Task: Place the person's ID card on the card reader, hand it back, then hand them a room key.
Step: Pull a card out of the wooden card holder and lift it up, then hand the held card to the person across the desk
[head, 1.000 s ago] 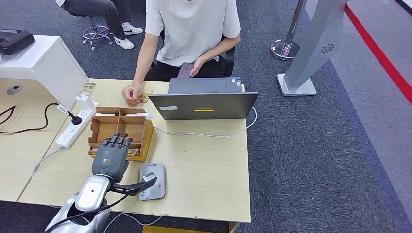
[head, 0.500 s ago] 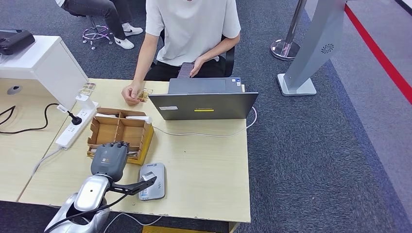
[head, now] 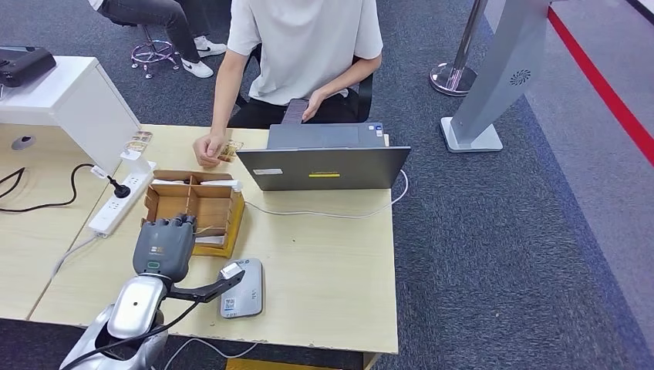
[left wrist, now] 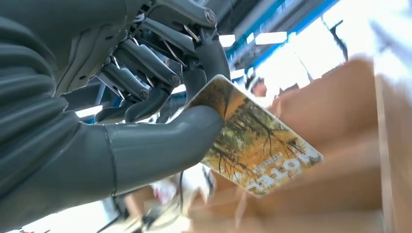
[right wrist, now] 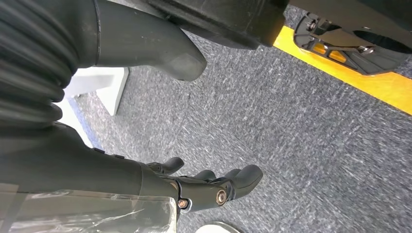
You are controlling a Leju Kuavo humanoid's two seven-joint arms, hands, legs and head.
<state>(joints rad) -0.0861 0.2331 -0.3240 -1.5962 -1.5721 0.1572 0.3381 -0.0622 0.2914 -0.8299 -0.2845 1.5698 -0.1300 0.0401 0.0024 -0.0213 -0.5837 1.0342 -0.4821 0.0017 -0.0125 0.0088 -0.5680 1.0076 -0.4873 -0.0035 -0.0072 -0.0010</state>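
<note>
My left hand (head: 163, 245) hovers over the near end of the wooden compartment box (head: 225, 220). In the left wrist view its thumb and fingers (left wrist: 160, 141) pinch a room key card (left wrist: 257, 145) printed with trees and the word MOTEL, in front of the box wall (left wrist: 340, 111). The grey card reader (head: 241, 289) lies on the table just right of my left forearm, with nothing on it. The person (head: 305, 46) sits behind the laptop, one hand (head: 207, 150) resting on the table beside a small yellowish card (head: 231, 148). My right hand (right wrist: 204, 187) hangs over the carpet, fingers apart and holding nothing.
An open grey laptop (head: 324, 166) stands at the table's far side with a white cable trailing right. A power strip (head: 116, 204) and a white cabinet (head: 77, 100) lie to the left. The table's front edge (head: 308, 339) runs close to the reader.
My left hand's fingers, stretched into the box a second ago, have curled and the hand has drawn back toward me and slightly left. The person has barely moved.
</note>
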